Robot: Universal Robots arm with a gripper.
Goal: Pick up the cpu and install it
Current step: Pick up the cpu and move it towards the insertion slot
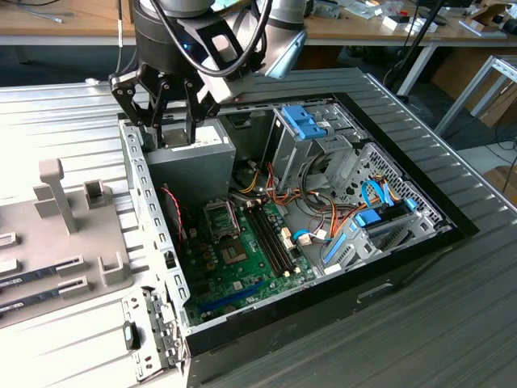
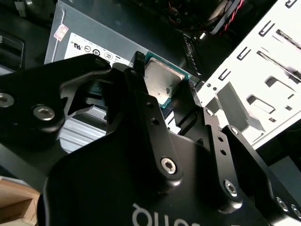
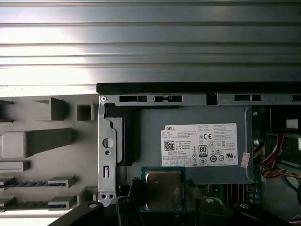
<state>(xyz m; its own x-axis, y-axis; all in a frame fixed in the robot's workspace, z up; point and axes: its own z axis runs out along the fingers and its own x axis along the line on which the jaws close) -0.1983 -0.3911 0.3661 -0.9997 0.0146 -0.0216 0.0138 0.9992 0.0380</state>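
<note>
In the second wrist view, the two black fingers (image 2: 143, 108) are closed on the cpu (image 2: 162, 84). They clamp opposite edges, and its silver top and green rim show between them. In the first wrist view, the cpu (image 3: 163, 189) sits level in front of the edge of the labelled grey power supply (image 3: 197, 127). The exterior view shows the wider setting. The fingers (image 1: 161, 105) hang above the power supply (image 1: 190, 166), at a corner of the open computer case (image 1: 404, 242). The green motherboard (image 1: 242, 259) lies well apart, lower in the case. The case rests on the ribbed metal bench (image 1: 48, 113).
</note>
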